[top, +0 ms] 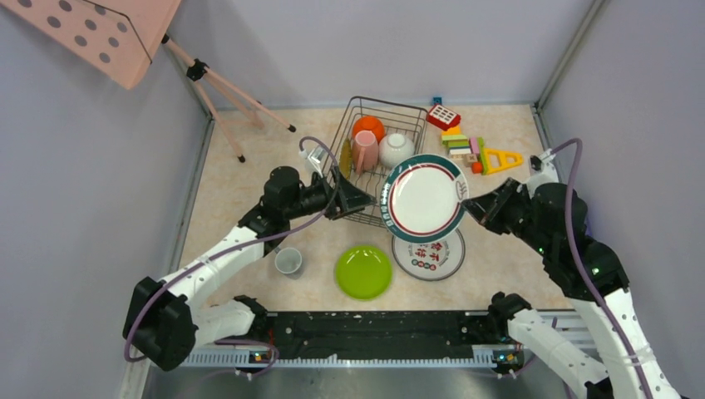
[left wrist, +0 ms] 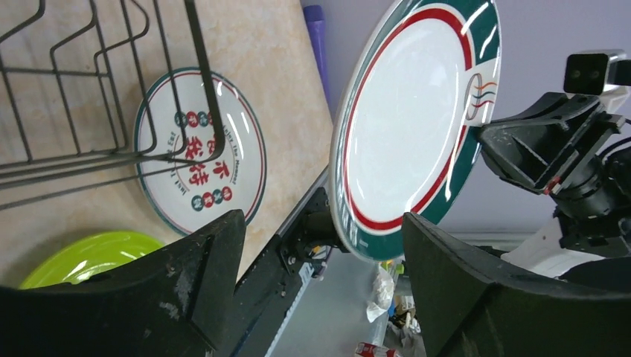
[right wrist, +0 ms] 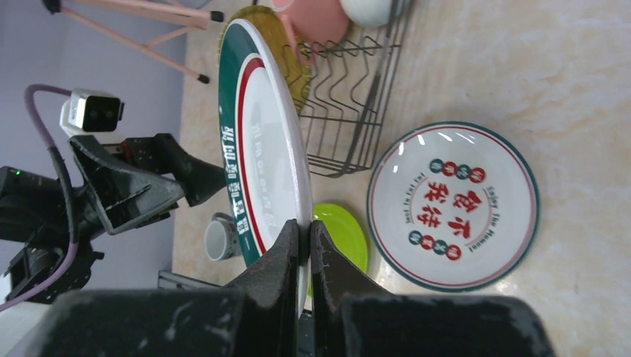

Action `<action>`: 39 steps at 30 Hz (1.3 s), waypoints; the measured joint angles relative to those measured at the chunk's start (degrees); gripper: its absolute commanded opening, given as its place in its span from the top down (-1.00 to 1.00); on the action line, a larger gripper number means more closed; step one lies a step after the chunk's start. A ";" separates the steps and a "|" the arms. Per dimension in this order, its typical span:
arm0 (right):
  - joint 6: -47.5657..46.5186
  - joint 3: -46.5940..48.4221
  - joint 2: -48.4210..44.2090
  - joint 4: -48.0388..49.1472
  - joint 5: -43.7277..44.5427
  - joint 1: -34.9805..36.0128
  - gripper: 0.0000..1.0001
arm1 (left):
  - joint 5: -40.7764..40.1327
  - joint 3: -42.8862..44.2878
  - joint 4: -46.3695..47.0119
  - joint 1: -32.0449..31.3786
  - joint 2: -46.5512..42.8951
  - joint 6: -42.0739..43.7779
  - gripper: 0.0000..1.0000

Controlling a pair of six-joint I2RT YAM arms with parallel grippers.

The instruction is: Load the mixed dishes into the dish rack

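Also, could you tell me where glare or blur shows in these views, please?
Left wrist view: glare streaks on the held round white plate with green-and-red rim, left claw's black fingers soft. Right wrist view: glints on the flat printed white plate. Top external view: even light, sharp.

A pink tripod stand (top: 196, 70) carrying a pink dotted board (top: 108, 33) occupies the upper left. Colourful toy blocks (top: 465, 145) lie scattered right of upper centre on the beige marbled counter (top: 249, 191).

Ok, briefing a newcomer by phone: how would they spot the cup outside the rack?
Find the wire dish rack, centre-back. Below it in the top view lies a lime-green plate; the small whitish cup stands left of it, the only cup outside the rack.
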 measured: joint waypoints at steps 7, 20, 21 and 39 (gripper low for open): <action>0.15 -5.25 1.31 10.01 -7.23 0.00 1.00 | -0.13 2.43 2.10 -0.09 1.40 -0.83 0.20; 1.81 -9.86 2.73 17.46 -12.28 -0.31 1.00 | -2.56 2.25 2.34 -0.13 2.82 0.02 1.00; 1.70 -9.86 2.75 17.57 -12.17 -0.31 0.98 | -2.47 2.27 2.32 -0.07 3.10 0.24 1.00; 0.00 -10.54 8.94 18.88 -8.44 -0.37 -0.42 | -28.52 23.78 -30.84 -0.50 -0.44 24.30 1.00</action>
